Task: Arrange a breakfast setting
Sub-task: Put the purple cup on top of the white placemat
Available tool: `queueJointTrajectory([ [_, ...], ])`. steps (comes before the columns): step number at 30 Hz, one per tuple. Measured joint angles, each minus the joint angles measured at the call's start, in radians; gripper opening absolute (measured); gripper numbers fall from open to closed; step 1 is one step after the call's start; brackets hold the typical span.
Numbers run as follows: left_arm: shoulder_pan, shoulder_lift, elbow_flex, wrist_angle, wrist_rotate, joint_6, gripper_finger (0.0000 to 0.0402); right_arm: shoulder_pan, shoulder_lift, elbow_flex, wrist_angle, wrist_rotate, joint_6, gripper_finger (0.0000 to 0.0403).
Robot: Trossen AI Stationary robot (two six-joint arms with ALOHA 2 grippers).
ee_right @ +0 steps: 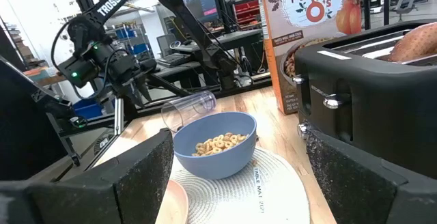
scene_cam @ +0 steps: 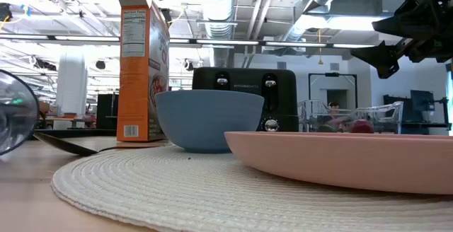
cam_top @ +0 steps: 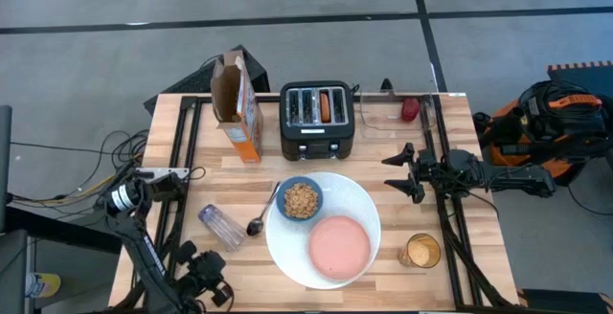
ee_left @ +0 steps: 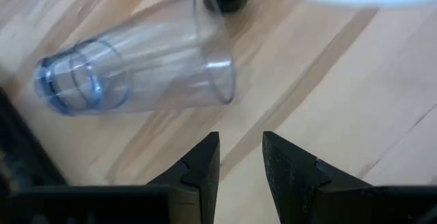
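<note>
The left gripper [ee_left: 240,157] has its fingers nearly together, holding nothing, just beside the tumbler [ee_left: 136,63] lying toppled left of the plate [cam_top: 369,220], likely needing righting. Right of the plate, the right gripper [cam_top: 402,170] hovers spread wide.

Left claw [ee_left: 240,157] hovers low, fingers narrowly parted; right claw [cam_top: 400,172] hangs raised, fingers wide apart.
</note>
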State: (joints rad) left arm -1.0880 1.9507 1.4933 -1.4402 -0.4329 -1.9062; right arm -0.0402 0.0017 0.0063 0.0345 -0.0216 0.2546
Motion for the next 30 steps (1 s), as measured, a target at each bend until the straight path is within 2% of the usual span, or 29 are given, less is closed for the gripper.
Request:
queueJointTrajectory([
  [5,0.098,0.0,0.03,0.001,-0.028,0.032,0.01,0.0,0.0,0.0,0.0,0.0,0.0,0.0356],
  [10,0.173,0.0,0.138,-0.02,-0.066,0.202,0.01,0.0,0.0,0.0,0.0,0.0,0.0,0.0356],
  [15,0.216,0.0,0.239,-0.131,-0.163,0.257,0.01,0.0,0.0,0.0,0.0,0.0,0.0,0.0356],
  [20,0.25,-0.031,0.308,-0.108,-0.238,0.359,0.01,0.0,0.0,0.0,0.0,0.0,0.0,0.0356],
  [25,0.292,-0.071,0.344,-0.111,-0.318,0.418,0.01,0.0,0.0,0.0,0.0,0.0,0.0,0.0356],
  [30,0.347,-0.135,0.347,-0.107,-0.329,0.474,0.01,0.0,0.0,0.0,0.0,0.0,0.0,0.0356],
])
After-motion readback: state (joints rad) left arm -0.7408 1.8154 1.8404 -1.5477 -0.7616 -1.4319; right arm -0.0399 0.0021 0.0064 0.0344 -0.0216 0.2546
